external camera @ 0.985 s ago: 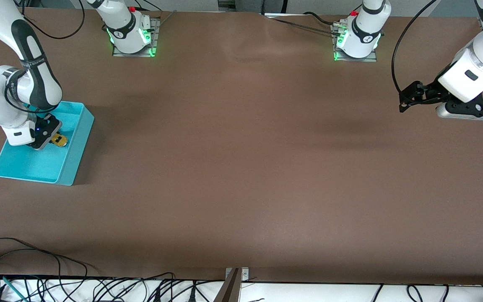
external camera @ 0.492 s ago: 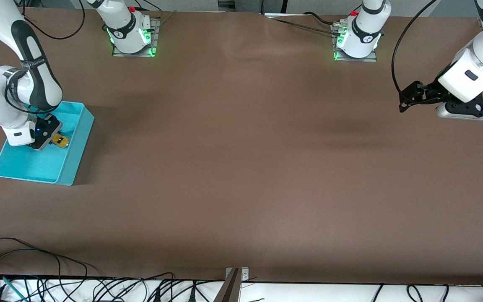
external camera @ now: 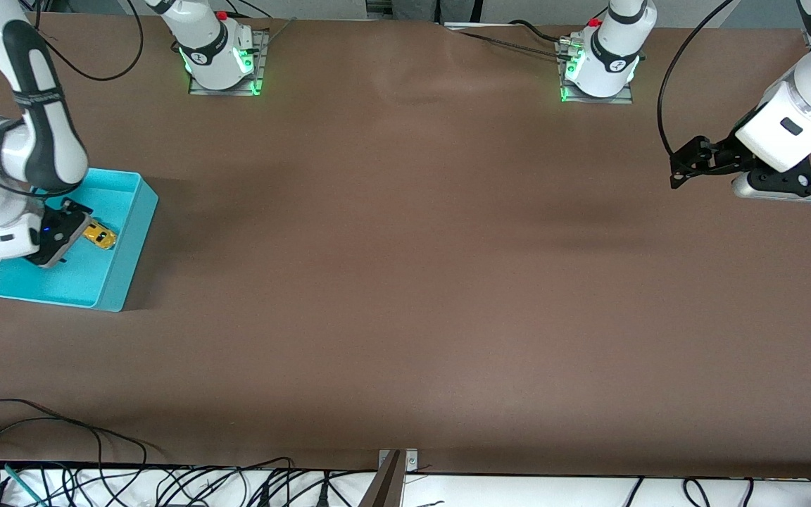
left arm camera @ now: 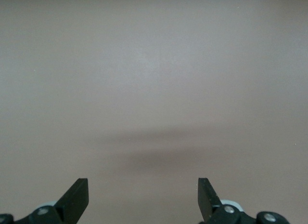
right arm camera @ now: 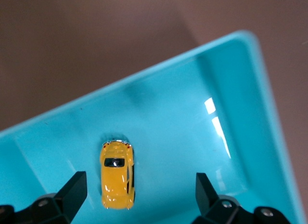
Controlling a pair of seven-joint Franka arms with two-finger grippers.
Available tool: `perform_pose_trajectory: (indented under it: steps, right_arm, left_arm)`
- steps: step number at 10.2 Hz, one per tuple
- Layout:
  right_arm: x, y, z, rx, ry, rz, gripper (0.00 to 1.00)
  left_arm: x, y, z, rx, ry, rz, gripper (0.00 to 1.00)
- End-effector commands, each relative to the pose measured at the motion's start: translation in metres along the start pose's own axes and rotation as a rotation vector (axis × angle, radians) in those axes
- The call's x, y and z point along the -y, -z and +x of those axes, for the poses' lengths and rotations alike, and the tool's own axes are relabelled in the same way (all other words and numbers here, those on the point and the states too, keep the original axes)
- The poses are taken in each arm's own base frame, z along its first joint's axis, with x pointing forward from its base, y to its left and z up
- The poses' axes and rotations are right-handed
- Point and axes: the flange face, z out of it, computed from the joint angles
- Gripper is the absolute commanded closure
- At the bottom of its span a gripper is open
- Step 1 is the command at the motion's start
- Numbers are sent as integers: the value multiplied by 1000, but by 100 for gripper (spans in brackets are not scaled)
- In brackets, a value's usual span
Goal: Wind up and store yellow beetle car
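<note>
The yellow beetle car (right arm camera: 117, 174) sat loose in the teal bin (external camera: 124, 278), stored. The right gripper (right arm camera: 137, 195) hung over it, jaws apart. The left gripper (left arm camera: 143, 197) waited, spread wide over bare table (external camera: 405, 282).

— Was there any lettering, label or number to be read anywhere on the table?

— None that could be made out. The two white round robot bases (external camera: 221, 53) at the table's edge each carried a small dark round mark, but it was too small to read.

— And the tiny yellow-orange beetle-shaped toy car (right arm camera: 117, 174) in the turquoise plastic tray (right arm camera: 250, 137)?

— Its roof and sides showed no writing, and the tray's walls were plain.
</note>
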Motion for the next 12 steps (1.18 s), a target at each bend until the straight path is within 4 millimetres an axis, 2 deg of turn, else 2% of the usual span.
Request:
perform_pose_trajectory:
  steps: [1, 3, 5, 6, 8, 9, 11, 12]
  right_arm:
    - [-29, 86, 27, -17, -103, 9, 0]
    - [-34, 131, 52, -53, -290, -33, 0]
    - [-30, 167, 76, -79, -514, -17, 0]
    - [-25, 179, 84, -87, -688, 29, 0]
    - [-15, 208, 101, -81, -930, 72, 0]
    - [-13, 215, 100, -67, -1029, 88, 0]
    - [8, 230, 112, -27, -1099, 108, 0]
    - [17, 225, 112, 6, -1112, 103, 0]
  left_arm:
    - [-1, 6, 4, -9, 10, -17, 0]
    - [-1, 7, 5, -13, 10, -17, 0]
    - [-1, 7, 5, -13, 10, -17, 0]
    - [-1, 7, 5, -13, 10, -17, 0]
    - [-1, 9, 5, -17, 10, -16, 0]
    - [-1, 9, 5, -17, 10, -17, 0]
    - [-1, 9, 5, -16, 10, -17, 0]
    - [0, 9, 5, -16, 13, -16, 0]
